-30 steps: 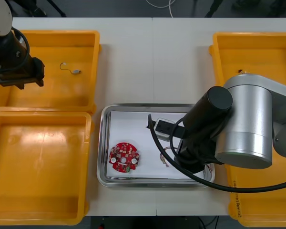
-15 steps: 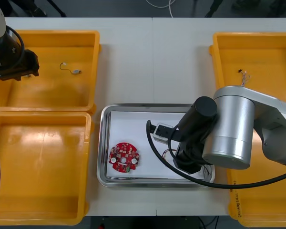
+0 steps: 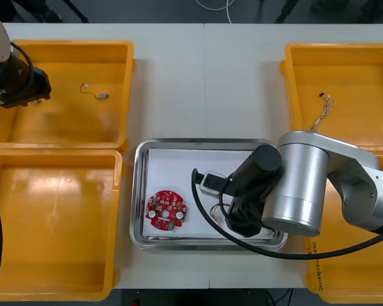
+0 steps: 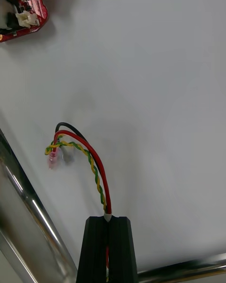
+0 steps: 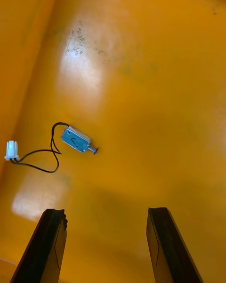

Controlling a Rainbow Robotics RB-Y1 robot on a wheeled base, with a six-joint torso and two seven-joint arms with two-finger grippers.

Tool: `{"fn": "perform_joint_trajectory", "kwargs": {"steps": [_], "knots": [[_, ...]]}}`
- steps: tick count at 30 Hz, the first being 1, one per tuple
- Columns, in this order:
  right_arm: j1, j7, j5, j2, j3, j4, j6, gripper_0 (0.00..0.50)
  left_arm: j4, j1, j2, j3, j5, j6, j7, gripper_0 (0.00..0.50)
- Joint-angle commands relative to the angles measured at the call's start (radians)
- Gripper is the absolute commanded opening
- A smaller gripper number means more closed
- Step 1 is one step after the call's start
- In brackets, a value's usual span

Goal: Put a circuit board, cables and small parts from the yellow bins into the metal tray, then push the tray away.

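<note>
While right gripper (image 4: 108,219) clamps cable (image 4: 100,167), pointing outward

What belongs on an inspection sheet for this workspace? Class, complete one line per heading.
Surface: light table, four yellow bins at its sides.
Job's things: circuit board in metal tray; small metal part in far left bin.
Clutter: nothing seen.
Grippers: left gripper over that bin, jaws open; right gripper over the tray, jaws shut on the red and yellow cable.
Cables: a thin cable in far right bin.
Surroundings: dark floor.
</note>
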Motion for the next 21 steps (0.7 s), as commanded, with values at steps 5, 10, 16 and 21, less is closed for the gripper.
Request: {"fn": "perform_joint_trajectory", "kwargs": {"steps": [5,10,16,21], "knots": [[0.033,0.029,0.038,0.038,0.009,-0.009,-0.005,0.500,0.072,-0.068,0.040,0.022,-0.004,-0.084,-0.144,0.500],[0.033,0.015,0.036,0.044,0.009,-0.009,-0.002,0.500,0.101,-0.067,0.042,-0.004,-0.002,-0.136,-0.153,0.500],[0.032,0.004,0.053,0.044,0.009,-0.027,0.010,0.500,0.126,-0.067,0.042,-0.018,0.006,-0.187,-0.164,0.500],[0.032,-0.007,0.067,0.044,-0.022,-0.063,0.064,0.500,0.153,-0.067,0.040,-0.018,0.006,-0.233,-0.174,0.500]]}}
